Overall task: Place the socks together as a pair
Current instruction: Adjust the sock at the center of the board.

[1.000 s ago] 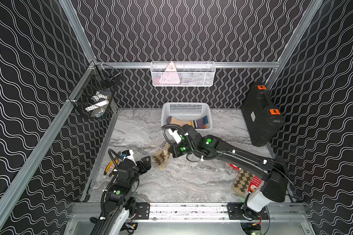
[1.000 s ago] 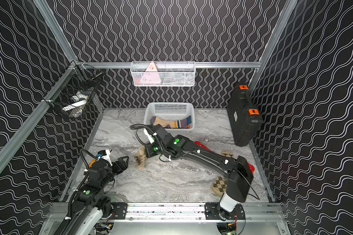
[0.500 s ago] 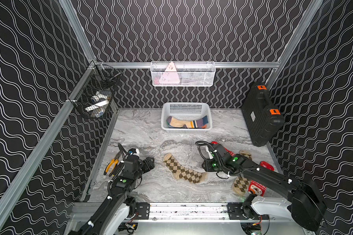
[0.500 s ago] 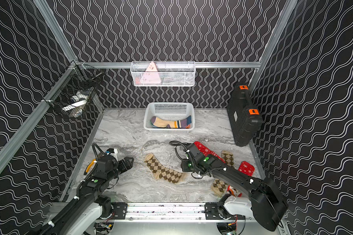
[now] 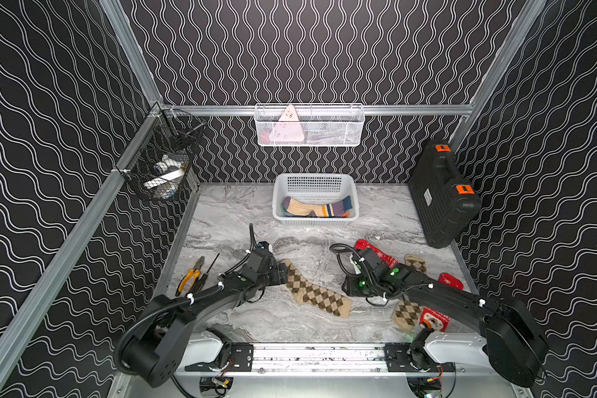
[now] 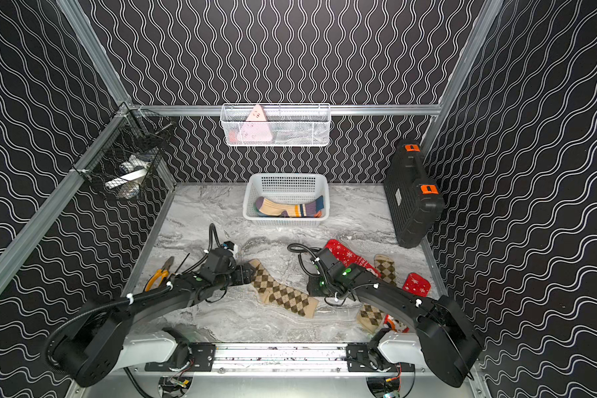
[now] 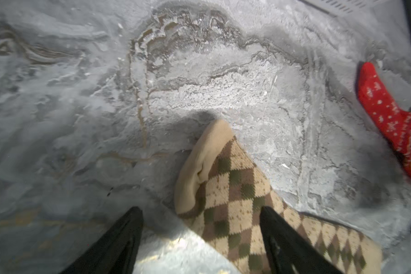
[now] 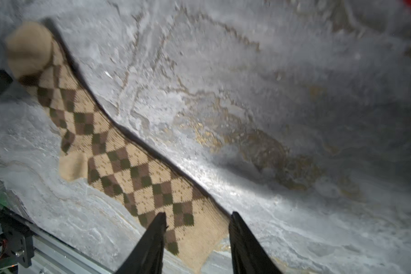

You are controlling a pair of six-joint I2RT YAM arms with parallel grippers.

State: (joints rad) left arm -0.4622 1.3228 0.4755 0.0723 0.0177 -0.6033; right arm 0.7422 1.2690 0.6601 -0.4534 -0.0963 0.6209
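Between the spread fingers of the left gripper (image 7: 199, 211) lies the toe end of the tan argyle sock (image 7: 233, 189), flat on the marble table (image 7: 81, 95). The jaws stand wide and grip nothing. A second ago this arm sat drawn back near the left wall; now it has reached in to the toe.

Just ahead of the right gripper (image 8: 197, 214), whose jaws are parted and empty, lies the same sock's cuff. A second ago that claw was clamped on the sock, carrying it bunched up near the basket. Half a second ago the sock was already laid out.

Behind the right claw, partly under its arm, a second argyle sock (image 5: 407, 310) lies among red Christmas socks (image 5: 376, 253). Well beyond both claws, the white basket (image 5: 316, 222) holds a striped sock (image 5: 312, 208).

Only the top views show the basket's contents and the pliers (image 5: 190, 275) behind the left claw. The right wrist view shows the laid-out sock's heel and whole length. The left wrist view shows the toe's crease, with one red sock far off to the side.
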